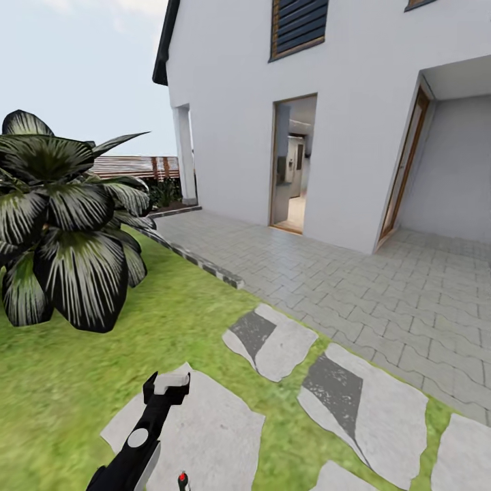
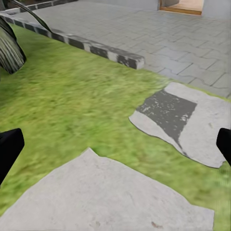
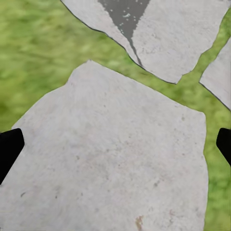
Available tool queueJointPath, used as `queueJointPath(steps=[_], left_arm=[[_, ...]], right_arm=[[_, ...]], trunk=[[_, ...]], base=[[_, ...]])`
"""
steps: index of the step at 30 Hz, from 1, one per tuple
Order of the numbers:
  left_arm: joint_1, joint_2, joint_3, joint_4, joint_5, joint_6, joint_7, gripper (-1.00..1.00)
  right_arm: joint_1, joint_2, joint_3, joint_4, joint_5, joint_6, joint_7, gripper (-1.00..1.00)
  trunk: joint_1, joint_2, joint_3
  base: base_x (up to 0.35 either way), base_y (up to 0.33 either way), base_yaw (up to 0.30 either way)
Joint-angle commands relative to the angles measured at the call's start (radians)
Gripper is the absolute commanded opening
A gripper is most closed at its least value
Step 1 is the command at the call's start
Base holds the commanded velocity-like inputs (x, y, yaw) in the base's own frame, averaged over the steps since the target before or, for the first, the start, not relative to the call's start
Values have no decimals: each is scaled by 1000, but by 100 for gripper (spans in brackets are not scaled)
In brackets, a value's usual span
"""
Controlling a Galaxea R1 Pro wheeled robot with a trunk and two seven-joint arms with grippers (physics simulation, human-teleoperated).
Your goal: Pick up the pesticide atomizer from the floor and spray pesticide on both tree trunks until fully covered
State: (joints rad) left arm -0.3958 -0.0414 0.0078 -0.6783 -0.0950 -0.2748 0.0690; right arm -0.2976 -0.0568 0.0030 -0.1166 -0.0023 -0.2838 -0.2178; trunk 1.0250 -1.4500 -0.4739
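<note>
The atomizer [image 1: 182,480] seems to be the small dark thing with a red dot at the near edge of the head view, on a stepping stone [image 1: 204,429] just right of the left arm; it is too small to be sure. The left gripper [image 1: 166,386] reaches forward over that stone, fingers spread apart and empty. In the right wrist view the right gripper [image 3: 115,144] also has its fingers wide apart, over bare stone. More pale stones [image 1: 372,409] lie to the right in the lawn [image 1: 68,382]. A broad-leaved dark plant [image 1: 65,225] stands at the far left on the grass. A striped curb [image 1: 204,267] divides the lawn from a grey paved patio [image 1: 382,286]. Beyond is a white house [image 1: 354,123] with an open doorway [image 1: 293,164], and a slatted fence [image 1: 133,166] far left.
</note>
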Motion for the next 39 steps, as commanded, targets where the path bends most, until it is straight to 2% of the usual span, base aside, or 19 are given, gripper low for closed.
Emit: queueJointPath(steps=[1, 12, 21, 39], left_arm=[[0, 0, 0, 0, 0, 0, 0, 100], [0, 0, 0, 0, 0, -1, 0, 100], [0, 2, 6, 8, 0, -5, 1, 100], [0, 3, 4, 37, 0, -8, 1, 100]], right_arm=[[0, 0, 0, 0, 0, 0, 0, 100], [0, 0, 0, 0, 0, 0, 0, 100], [0, -13, -2, -1, -1, -1, -3, 100], [0, -13, 0, -2, 2, -1, -6, 100]], trunk=[[0, 0, 0], [0, 0, 0], [0, 0, 0], [0, 0, 0]], base=[[249, 220, -69], [97, 90, -140], [3, 3, -9], [-72, 66, 0]])
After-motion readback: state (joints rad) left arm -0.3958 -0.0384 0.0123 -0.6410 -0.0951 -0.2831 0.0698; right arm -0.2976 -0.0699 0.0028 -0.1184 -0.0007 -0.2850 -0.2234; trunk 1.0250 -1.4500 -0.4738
